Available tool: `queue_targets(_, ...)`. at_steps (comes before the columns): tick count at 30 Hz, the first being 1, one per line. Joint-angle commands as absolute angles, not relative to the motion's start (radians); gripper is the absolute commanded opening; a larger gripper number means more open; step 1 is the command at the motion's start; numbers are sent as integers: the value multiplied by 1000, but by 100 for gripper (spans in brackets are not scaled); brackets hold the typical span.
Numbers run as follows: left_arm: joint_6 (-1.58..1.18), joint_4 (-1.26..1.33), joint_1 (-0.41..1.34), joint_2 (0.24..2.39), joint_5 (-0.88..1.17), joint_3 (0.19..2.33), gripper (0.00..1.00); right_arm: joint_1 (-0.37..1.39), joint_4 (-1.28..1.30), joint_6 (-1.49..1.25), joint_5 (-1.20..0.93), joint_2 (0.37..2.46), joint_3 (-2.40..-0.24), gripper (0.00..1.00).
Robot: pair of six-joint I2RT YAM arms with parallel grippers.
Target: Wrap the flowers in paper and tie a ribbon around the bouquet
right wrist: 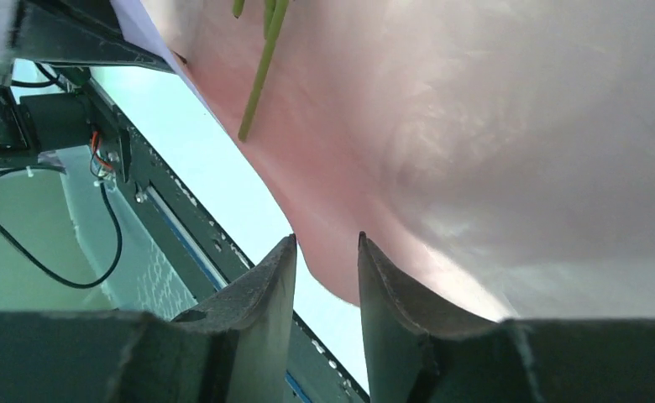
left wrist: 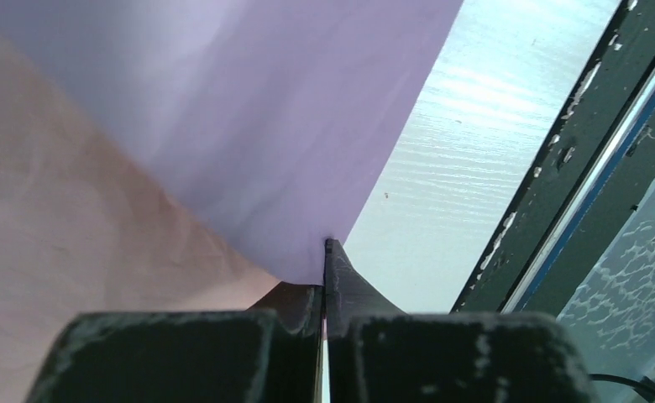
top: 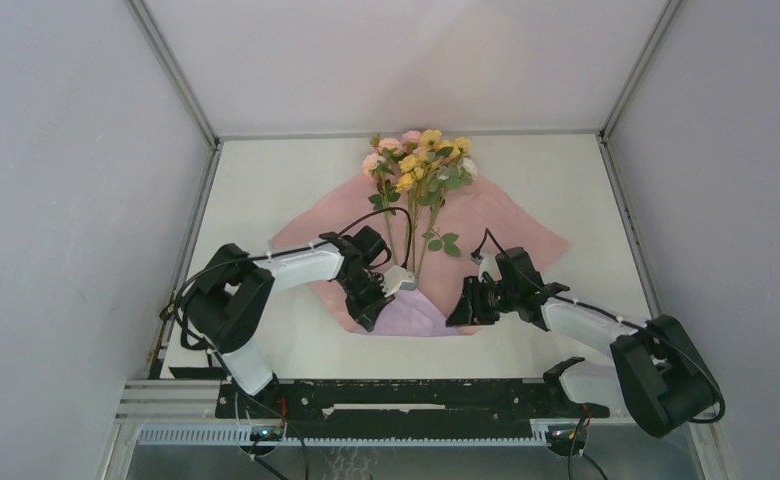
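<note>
Paper [top: 526, 225] lies spread on the table [top: 266, 180], pinkish face up, its 6 o'clock corner folded over to show lilac; flowers [top: 418, 165] rest on it, blooms at 12 o'clock beyond the sheet's far edge, stems running toward 6 o'clock; left gripper [left wrist: 326, 267] reaches in from 8 o'clock on a low, bent arm, jaws closed tight on the edge of the lilac flap; right gripper [right wrist: 327, 248] comes in from 4 o'clock at the sheet's near right edge, jaws partly apart, the paper's edge just at the gap, nothing clamped.
</note>
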State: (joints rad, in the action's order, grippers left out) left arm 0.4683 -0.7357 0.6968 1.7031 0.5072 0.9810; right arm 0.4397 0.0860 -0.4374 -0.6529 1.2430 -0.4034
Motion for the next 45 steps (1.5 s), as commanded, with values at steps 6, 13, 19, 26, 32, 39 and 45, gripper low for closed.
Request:
queue_targets(6,436,-769,685,1723,497,1036,0,547,269,-480,-345,935,-475,35)
queue_targets(13,423,-767,677,1743,491,1045,0,688,-115,-600,-466,1125,-442,12)
queue_targets(19,411,-761,671,1763,487,1052,0,660,-154,-595,-409,1317,-443,10)
queue_targets(26,393,-752,665,1760,457,1052,11,648,-37,-596,-285,1366,-422,10)
queue_targets(32,413,-792,652,1698,391,1069,41,680,-84,-618,-292,1370,-399,10)
queue_targets(39,478,-889,659,1470,301,1157,56,677,-48,-646,-251,1393,-399,10)
queue_targets(45,514,-906,866,1467,422,1129,47,671,-74,-672,-255,1427,-398,10)
